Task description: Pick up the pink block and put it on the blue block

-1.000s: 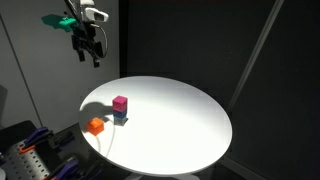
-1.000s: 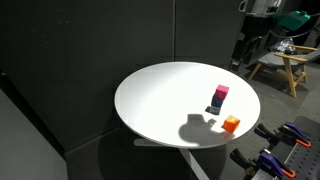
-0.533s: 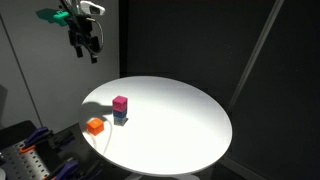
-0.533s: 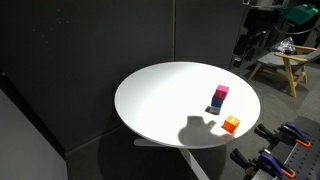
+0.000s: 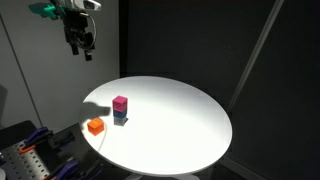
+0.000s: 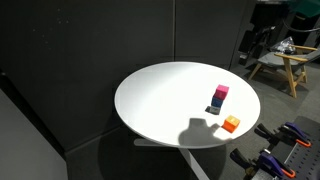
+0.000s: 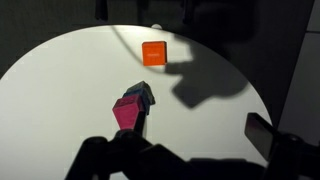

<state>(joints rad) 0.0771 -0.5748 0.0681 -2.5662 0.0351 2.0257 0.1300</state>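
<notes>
Wrist view: pink block (image 7: 127, 113) sat atop the blue block (image 7: 143, 96), orange cube (image 7: 153, 53) near it on the desk (image 7: 60, 90); hand (image 5: 80, 50) hung well above, and its grip was open.

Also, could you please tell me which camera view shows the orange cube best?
The wrist view: the orange cube appears largest there, unobstructed. In both exterior views the cube is small but visible near the edge of the table.
</notes>
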